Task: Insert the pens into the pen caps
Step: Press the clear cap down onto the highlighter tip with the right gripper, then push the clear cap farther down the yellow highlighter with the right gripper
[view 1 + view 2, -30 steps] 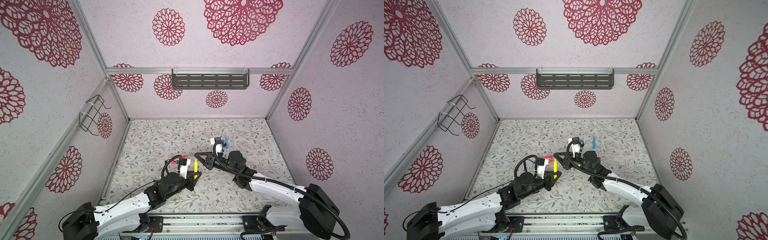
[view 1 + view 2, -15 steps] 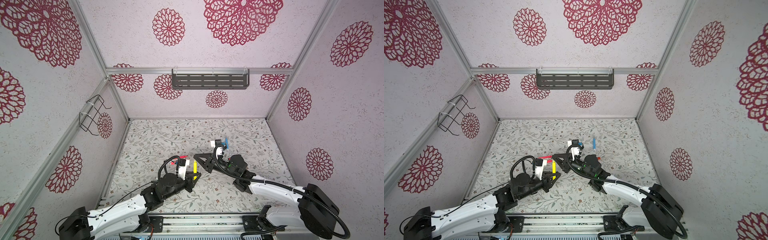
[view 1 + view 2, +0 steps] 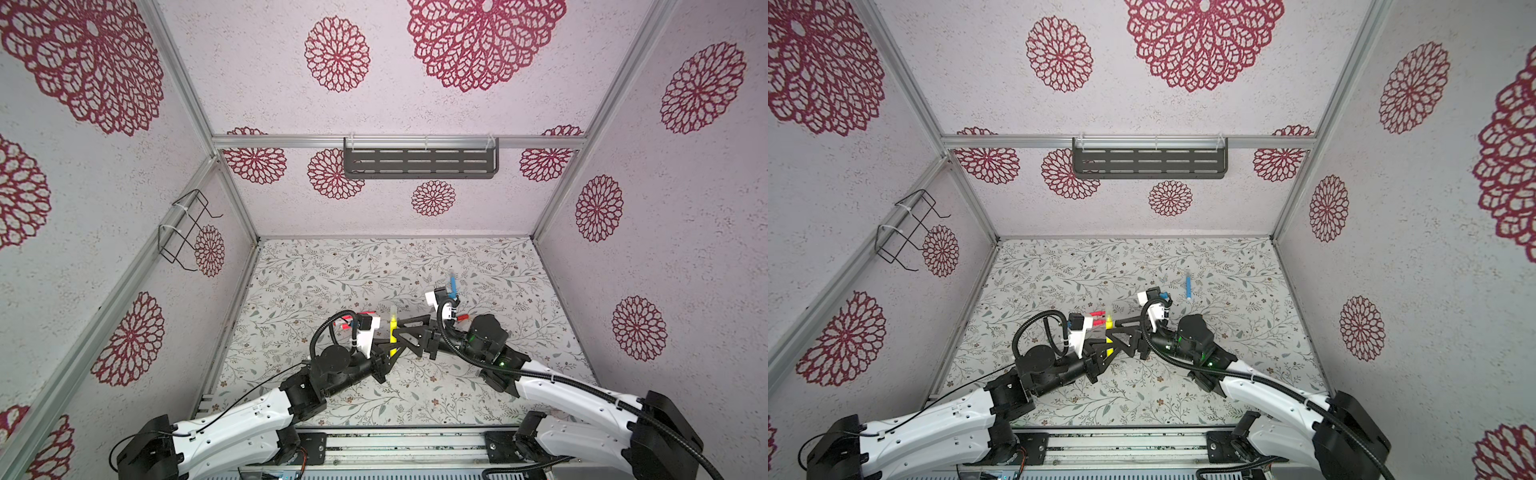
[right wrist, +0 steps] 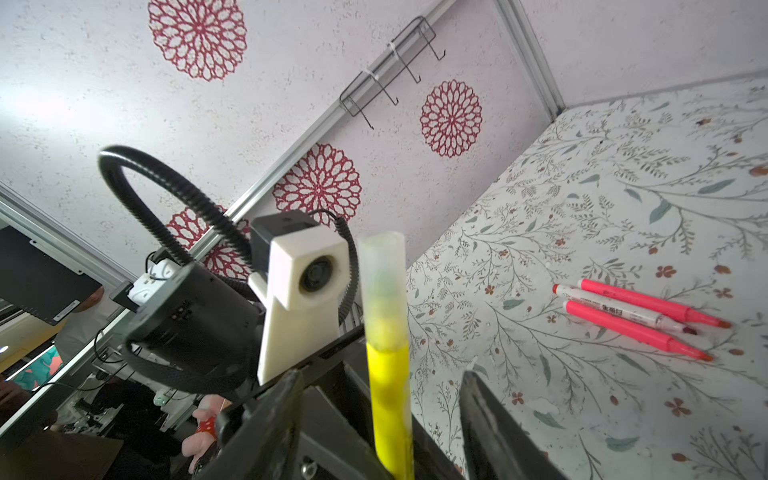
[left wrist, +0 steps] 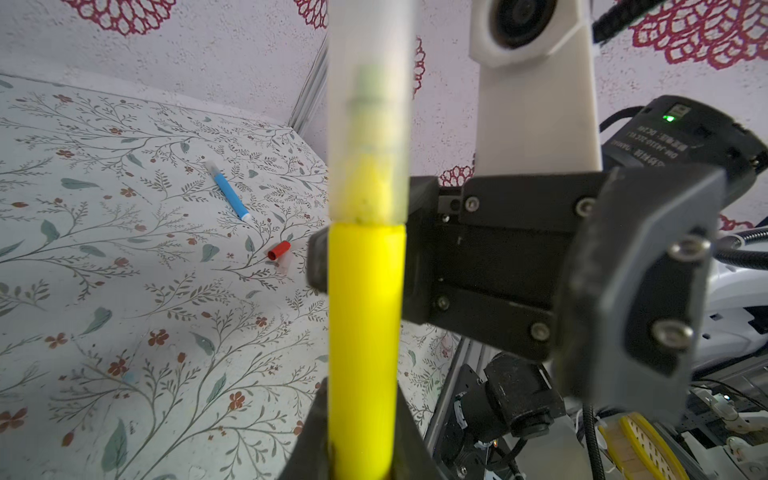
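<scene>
My left gripper [image 3: 390,351] [image 5: 360,415] is shut on the barrel of a yellow pen [image 3: 392,332] [image 3: 1108,338] [image 5: 365,316], held above the mat. A pale translucent pen cap [image 5: 368,124] [image 4: 382,282] sits over the pen's tip. My right gripper [image 3: 402,331] [image 4: 380,378] is open, with one finger on each side of the yellow pen [image 4: 388,399] and a gap to both. A blue pen [image 3: 453,286] [image 5: 230,195] and a red pen cap [image 5: 279,250] [image 3: 462,316] lie behind the right arm. Two pink pens [image 4: 636,299] and a white-barrelled pen [image 4: 615,309] lie side by side behind the left wrist.
The floral mat [image 3: 374,266] is closed in by patterned walls on three sides. A grey slotted shelf [image 3: 419,162] hangs on the back wall and a black wire rack [image 3: 187,228] on the left wall. The arms' base rail [image 3: 399,446] runs along the front edge.
The right gripper was shut at the yellow pen's capped end and has now opened its jaws. The left gripper has kept its hold on the pen, almost in the same place.
</scene>
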Action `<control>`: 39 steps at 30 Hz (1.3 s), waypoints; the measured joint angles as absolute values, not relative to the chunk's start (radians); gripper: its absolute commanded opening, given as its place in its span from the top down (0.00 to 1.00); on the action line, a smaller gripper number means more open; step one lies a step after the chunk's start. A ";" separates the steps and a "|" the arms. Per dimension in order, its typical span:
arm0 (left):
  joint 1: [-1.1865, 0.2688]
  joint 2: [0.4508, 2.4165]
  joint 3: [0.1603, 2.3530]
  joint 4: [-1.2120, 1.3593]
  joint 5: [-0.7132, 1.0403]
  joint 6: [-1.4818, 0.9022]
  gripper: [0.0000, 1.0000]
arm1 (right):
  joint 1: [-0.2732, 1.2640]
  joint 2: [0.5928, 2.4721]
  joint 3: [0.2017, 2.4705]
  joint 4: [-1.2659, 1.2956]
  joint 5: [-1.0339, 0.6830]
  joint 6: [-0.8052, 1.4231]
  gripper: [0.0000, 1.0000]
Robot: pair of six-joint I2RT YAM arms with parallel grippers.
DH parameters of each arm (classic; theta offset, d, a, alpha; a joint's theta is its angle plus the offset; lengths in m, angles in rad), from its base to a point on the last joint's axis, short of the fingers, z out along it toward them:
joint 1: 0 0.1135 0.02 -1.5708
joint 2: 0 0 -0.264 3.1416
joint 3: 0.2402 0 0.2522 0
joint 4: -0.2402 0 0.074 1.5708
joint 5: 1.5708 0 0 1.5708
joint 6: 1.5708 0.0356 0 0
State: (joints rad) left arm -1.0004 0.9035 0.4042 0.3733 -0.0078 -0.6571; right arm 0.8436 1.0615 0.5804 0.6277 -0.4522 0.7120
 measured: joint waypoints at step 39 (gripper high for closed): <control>-0.988 0.967 0.431 0.336 0.045 -0.654 1.00 | 0.805 1.163 0.776 0.390 -0.452 0.607 1.00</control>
State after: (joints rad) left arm -0.9882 0.9672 0.4313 0.3363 0.0452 -0.6544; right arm 0.8047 1.1625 0.7765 0.3904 -0.4519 0.6075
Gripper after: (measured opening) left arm 0.177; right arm 0.162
